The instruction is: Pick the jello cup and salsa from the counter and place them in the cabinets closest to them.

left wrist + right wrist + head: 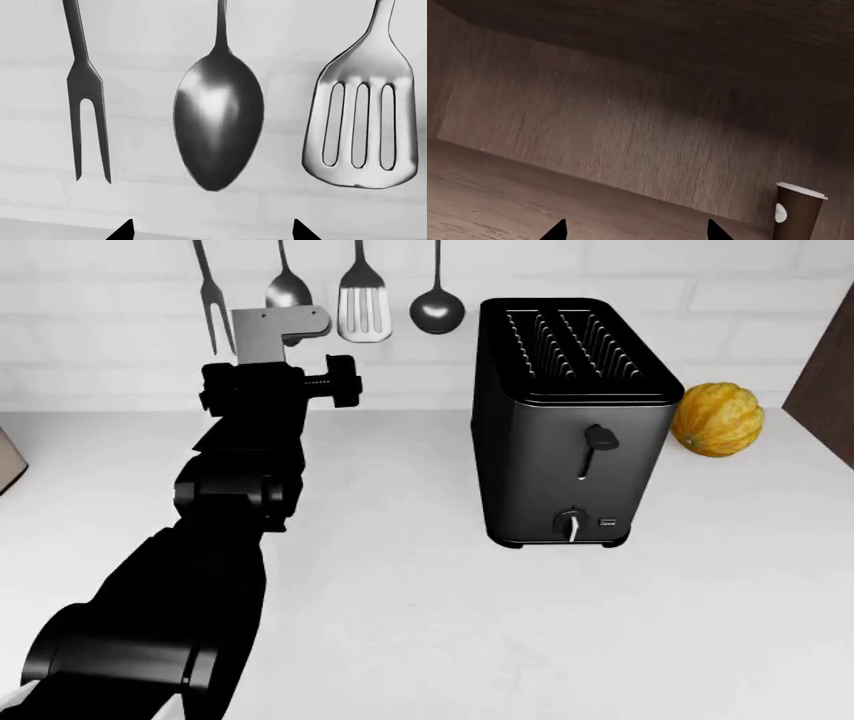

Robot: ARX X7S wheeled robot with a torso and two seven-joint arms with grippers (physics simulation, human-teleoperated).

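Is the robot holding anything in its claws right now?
No. The left gripper has spread fingertips with nothing between them, facing the hanging spoon. The right gripper is also open and empty, inside a wooden cabinet near a brown paper cup.

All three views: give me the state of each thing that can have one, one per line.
left gripper: open, empty, facing the hanging utensils
right gripper: open, empty, inside a wooden cabinet
toaster: upright, slots empty, lever up
spoon: hanging on wall
paper cup: upright, lidded
gourd: resting on counter
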